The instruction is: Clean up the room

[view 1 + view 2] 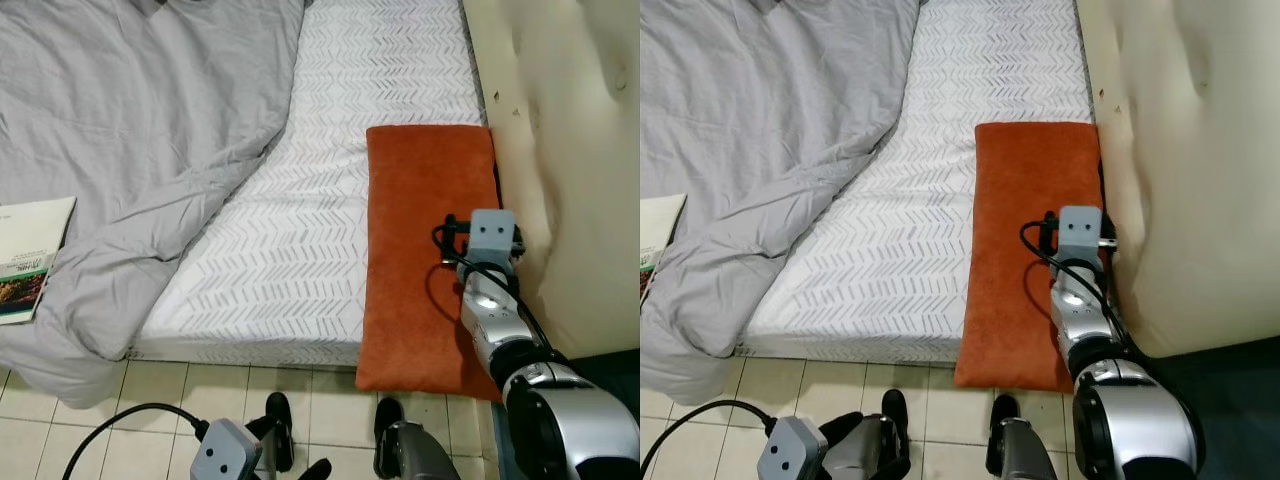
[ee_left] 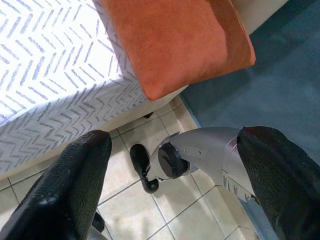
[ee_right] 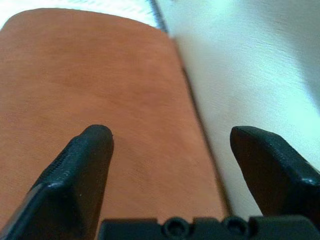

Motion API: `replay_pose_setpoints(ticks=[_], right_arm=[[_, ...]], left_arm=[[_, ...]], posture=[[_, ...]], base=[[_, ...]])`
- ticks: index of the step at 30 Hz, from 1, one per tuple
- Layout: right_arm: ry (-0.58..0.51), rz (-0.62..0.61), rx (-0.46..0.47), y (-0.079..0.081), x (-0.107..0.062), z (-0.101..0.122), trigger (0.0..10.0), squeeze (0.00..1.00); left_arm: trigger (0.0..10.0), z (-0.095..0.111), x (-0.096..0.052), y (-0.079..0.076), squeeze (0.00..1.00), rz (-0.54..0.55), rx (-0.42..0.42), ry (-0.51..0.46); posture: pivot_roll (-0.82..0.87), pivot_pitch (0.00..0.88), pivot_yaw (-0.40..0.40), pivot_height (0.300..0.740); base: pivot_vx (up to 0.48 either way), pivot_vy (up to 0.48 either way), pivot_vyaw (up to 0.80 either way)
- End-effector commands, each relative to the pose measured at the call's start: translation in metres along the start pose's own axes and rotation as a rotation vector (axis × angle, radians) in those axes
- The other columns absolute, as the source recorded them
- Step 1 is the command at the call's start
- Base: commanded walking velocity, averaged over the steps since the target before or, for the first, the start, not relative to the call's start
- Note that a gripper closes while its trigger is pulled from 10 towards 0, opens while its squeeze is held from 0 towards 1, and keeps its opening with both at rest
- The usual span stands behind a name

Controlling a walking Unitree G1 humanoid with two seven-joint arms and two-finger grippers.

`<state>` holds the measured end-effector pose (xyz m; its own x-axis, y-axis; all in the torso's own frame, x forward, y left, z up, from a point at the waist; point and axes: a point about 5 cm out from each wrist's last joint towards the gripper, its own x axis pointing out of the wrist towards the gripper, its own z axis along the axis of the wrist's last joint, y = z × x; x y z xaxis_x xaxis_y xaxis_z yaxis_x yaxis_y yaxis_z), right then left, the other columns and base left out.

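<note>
— What is lying where, and why?

— The white herringbone-patterned mattress (image 1: 330,210) is carrying a rumpled grey duvet (image 1: 130,140) on its left half, and a long rust-orange plush cushion (image 1: 425,250) is lying along the cream wall (image 1: 570,150), overhanging the foot edge (probably waiting to be straightened).

— And the pincers?

— The right gripper (image 3: 170,150) is hovering over the cushion, fingers spread wide, holding nothing. The left gripper (image 2: 172,175) is hanging open above the tiled floor (image 2: 170,210).

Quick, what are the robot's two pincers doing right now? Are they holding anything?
Left pincer: open, holding nothing, high over the floor tiles.
Right pincer: open, holding nothing, above the orange cushion by the wall.
</note>
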<state>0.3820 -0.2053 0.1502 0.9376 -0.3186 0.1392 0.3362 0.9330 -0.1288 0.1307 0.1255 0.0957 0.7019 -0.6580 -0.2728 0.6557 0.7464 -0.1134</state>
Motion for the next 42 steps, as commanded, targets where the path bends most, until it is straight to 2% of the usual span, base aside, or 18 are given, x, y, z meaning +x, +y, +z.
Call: replay_pose_setpoints(ticks=[1, 4, 5, 8, 10, 11, 12, 13, 14, 15, 17, 20, 23, 24, 25, 26, 31, 42], right_arm=[[-0.015, -0.035, 0.011, -0.003, -0.008, -0.009, 10.0, 1.00], [-0.055, -0.061, -0.008, -0.004, -0.014, -0.012, 10.0, 1.00], [-0.064, -0.074, 0.024, -0.005, -0.021, -0.017, 10.0, 0.00], [-0.023, -0.057, 0.140, 0.001, -0.035, -0.031, 10.0, 0.00], [-0.008, -0.052, 0.165, 0.002, -0.038, -0.035, 10.0, 0.00], [0.087, -0.040, 0.310, 0.005, -0.046, -0.049, 10.0, 0.00], [0.087, -0.040, 0.310, 0.005, -0.046, -0.049, 10.0, 0.00], [0.183, -0.053, 0.445, 0.006, -0.053, -0.064, 10.0, 0.00], [0.212, -0.050, 0.495, 0.006, -0.056, -0.068, 10.0, 0.00], [0.212, -0.050, 0.495, 0.006, -0.056, -0.068, 10.0, 0.00], [0.280, -0.009, 0.593, 0.012, -0.062, -0.077, 10.0, 0.00], [0.322, 0.019, 0.627, 0.016, -0.065, -0.082, 10.0, 0.00], [0.434, 0.073, 0.698, 0.024, -0.069, -0.093, 10.0, 0.00], [0.479, 0.094, 0.727, 0.027, -0.071, -0.097, 8.4, 0.00], [0.517, 0.094, 0.747, 0.028, -0.073, -0.100, 1.4, 0.00], [0.549, 0.100, 0.769, 0.030, -0.075, -0.103, 0.0, 0.00], [0.607, 0.133, 0.835, 0.036, -0.070, -0.099, 0.0, 0.00], [0.546, 0.162, 0.794, 0.035, -0.046, -0.075, 0.0, 0.00]], left_arm=[[10.0, -0.007, -0.003, -0.003, 0.00, 0.000, -0.020, 0.032], [10.0, -0.007, -0.003, -0.003, 0.00, 0.001, -0.019, 0.030], [10.0, -0.007, -0.002, -0.003, 0.00, 0.000, -0.020, 0.029], [10.0, -0.007, -0.001, -0.004, 0.00, -0.007, -0.028, 0.030], [10.0, -0.007, -0.001, -0.004, 0.00, -0.009, -0.030, 0.031], [10.0, -0.008, -0.001, -0.004, 0.00, -0.014, -0.034, 0.036], [10.0, -0.008, -0.001, -0.004, 0.00, -0.014, -0.034, 0.036], [10.0, -0.009, 0.000, -0.004, 0.00, -0.015, -0.034, 0.037], [10.0, -0.009, 0.001, -0.003, 0.00, -0.014, -0.033, 0.035], [10.0, -0.009, 0.001, -0.003, 0.00, -0.014, -0.033, 0.035], [10.0, -0.009, 0.004, -0.002, 0.00, -0.013, -0.031, 0.030], [10.0, -0.008, 0.006, -0.002, 0.00, -0.013, -0.030, 0.027], [10.0, -0.009, 0.007, -0.001, 0.00, -0.012, -0.028, 0.027], [10.0, -0.009, 0.007, 0.000, 0.00, -0.011, -0.028, 0.028], [10.0, -0.009, 0.007, 0.000, 0.00, -0.009, -0.027, 0.028], [10.0, -0.009, 0.008, 0.001, 0.00, -0.008, -0.027, 0.028], [10.0, -0.008, 0.010, 0.002, 0.00, -0.007, -0.021, 0.023], [10.0, -0.008, 0.019, -0.002, 0.00, -0.014, -0.029, 0.004]], posture=[[0.22, 0.504, 0.046, 0.740], [0.22, 0.503, 0.046, 0.740], [0.21, 0.504, 0.043, 0.740], [0.20, 0.503, 0.043, 0.740], [0.20, 0.503, 0.043, 0.740], [0.20, 0.504, 0.042, 0.740], [0.20, 0.504, 0.042, 0.740], [0.19, 0.502, 0.039, 0.740], [0.19, 0.496, 0.037, 0.740], [0.19, 0.496, 0.037, 0.740], [0.18, 0.493, 0.035, 0.740], [0.18, 0.492, 0.035, 0.740], [0.19, 0.486, 0.034, 0.740], [0.19, 0.486, 0.034, 0.740], [0.19, 0.485, 0.032, 0.740], [0.19, 0.484, 0.032, 0.740], [0.20, 0.475, 0.027, 0.740], [0.18, 0.478, 0.002, 0.740]], base=[[0.000, 0.000, 0.00], [0.000, 0.000, 0.00], [0.000, 0.000, 0.00], [0.000, 0.000, 0.00], [0.000, 0.000, 0.00], [0.000, 0.000, 0.00], [0.000, 0.000, 0.00], [0.000, 0.000, 0.00], [0.000, 0.000, 0.00], [0.000, 0.000, 0.00], [0.000, 0.000, 0.00], [0.000, 0.000, 0.00], [0.000, 0.000, 0.00], [0.000, 0.000, 0.00], [0.000, 0.000, 0.00], [0.000, 0.000, 0.00], [0.000, 0.000, 0.00], [0.000, 0.000, 0.00]])
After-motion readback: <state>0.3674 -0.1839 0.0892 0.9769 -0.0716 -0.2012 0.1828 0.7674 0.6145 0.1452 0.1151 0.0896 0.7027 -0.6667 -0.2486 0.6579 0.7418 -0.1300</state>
